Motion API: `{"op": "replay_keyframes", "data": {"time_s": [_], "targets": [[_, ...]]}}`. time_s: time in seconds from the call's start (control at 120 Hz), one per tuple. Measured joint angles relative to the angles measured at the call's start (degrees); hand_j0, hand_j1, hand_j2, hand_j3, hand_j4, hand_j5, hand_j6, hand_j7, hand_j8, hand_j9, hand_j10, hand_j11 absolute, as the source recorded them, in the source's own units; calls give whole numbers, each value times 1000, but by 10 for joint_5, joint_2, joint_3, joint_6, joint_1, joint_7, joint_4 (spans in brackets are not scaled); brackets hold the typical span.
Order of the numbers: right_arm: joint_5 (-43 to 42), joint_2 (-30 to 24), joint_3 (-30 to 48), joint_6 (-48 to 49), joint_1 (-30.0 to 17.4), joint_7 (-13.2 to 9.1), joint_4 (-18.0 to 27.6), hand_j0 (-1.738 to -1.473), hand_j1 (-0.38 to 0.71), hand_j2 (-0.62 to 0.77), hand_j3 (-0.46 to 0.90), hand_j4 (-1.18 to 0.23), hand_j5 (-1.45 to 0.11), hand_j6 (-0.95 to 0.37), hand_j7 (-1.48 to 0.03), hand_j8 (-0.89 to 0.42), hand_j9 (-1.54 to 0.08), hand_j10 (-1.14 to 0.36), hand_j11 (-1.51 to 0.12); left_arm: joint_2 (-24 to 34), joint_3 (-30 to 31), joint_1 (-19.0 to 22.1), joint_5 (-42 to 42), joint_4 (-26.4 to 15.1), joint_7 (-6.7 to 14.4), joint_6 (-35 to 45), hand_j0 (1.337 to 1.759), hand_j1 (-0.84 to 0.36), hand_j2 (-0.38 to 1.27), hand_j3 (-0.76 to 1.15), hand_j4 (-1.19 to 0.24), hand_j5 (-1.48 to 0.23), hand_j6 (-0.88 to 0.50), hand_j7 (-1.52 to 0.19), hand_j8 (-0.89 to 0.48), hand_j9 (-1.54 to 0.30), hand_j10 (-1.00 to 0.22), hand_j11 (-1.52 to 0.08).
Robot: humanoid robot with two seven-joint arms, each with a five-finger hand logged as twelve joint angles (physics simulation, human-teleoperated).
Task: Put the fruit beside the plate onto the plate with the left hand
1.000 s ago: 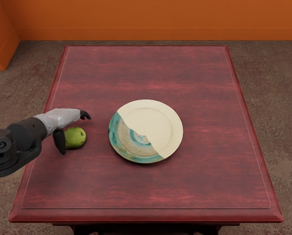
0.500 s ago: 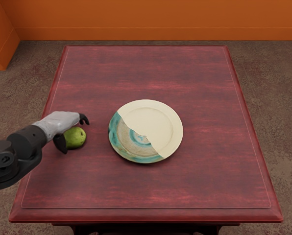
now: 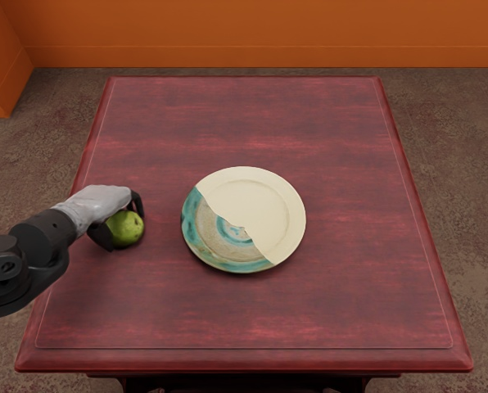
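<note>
Green fruit [image 3: 128, 228] sits on the table [image 3: 252, 123] at left-centre of frame, just left of the plate [image 3: 260, 205], apart from it. Left hand [image 3: 101, 210] comes in from the left edge, fingers [image 3: 137, 201] curled around the fruit, apparently clamped on it; contact partly hidden.

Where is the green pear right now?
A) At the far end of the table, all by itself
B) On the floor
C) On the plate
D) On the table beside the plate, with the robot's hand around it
D: the green pear lies on the table just left of the plate, not on it, and the left hand has its fingers curled around it.
</note>
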Motion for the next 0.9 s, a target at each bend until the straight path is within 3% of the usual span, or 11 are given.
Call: {"op": "replay_keyframes", "data": {"time_s": [0.25, 0.375, 0.808, 0.9], "targets": [[0, 0, 0, 0, 0, 0, 0, -1658, -349, 0, 0, 0, 0, 0, 0, 0, 0, 0, 0, 1, 0, 1, 0, 0, 0, 0, 1655, -215, 431, 0, -583, -840, -485, -849, -585, -853, -644, -852], [0, 0, 0, 0, 0, 0, 0, -1658, -349, 0, 0, 0, 0, 0, 0, 0, 0, 0, 0, 1, -1, 4, 4, 0, 0, 1, 1652, -198, 378, 0, -583, -883, -468, -905, -569, -917, -680, -915], [0, 0, 0, 0, 1, 0, 0, -1658, -349, 0, 0, 0, 0, 0, 0, 0, 0, 0, 0, 1, -26, -3, -5, 1, 0, -4, 1651, -265, 462, 0, -466, -995, -350, -1010, -482, -1007, -735, -1007], [0, 0, 0, 0, 0, 0, 0, -1658, -349, 0, 0, 0, 0, 0, 0, 0, 0, 0, 0, -6, -32, -34, -6, 1, 0, -6, 1651, -268, 476, 0, -452, -999, -347, -1013, -481, -1010, -736, -1010]]}}
